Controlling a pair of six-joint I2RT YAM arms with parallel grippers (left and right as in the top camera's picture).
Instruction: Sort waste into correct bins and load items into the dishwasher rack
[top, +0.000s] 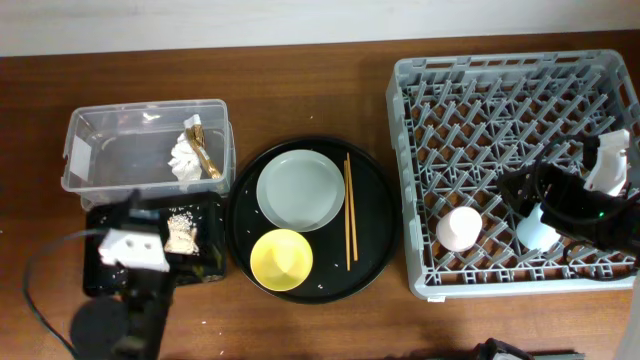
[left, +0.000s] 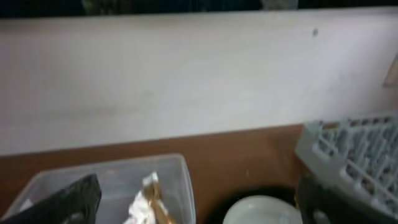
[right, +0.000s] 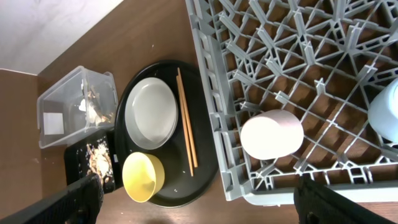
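We log the left gripper (left: 198, 202), jaws spread, above the shallow black tray (top: 205, 268) of crumbs (top: 180, 232). The right gripper (right: 199, 199) is likewise spread over the pegged grey rack (top: 410, 180), with the blue cup (top: 535, 230) just beside it and the pink cup (top: 460, 228) base-up there. A glossy yellow bowl (top: 281, 258), round plate (top: 300, 190) and thin chopsticks (top: 348, 210) lie on the round tray (top: 375, 250). Tissue (top: 183, 162) and wrapper (top: 205, 155) are in the clear tub (top: 100, 150). The far rack cells are open.

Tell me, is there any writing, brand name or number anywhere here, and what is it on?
No readable text shows in any view.
The white sticker on the clear tub: it looks blank, or whatever is on it is too small to read.
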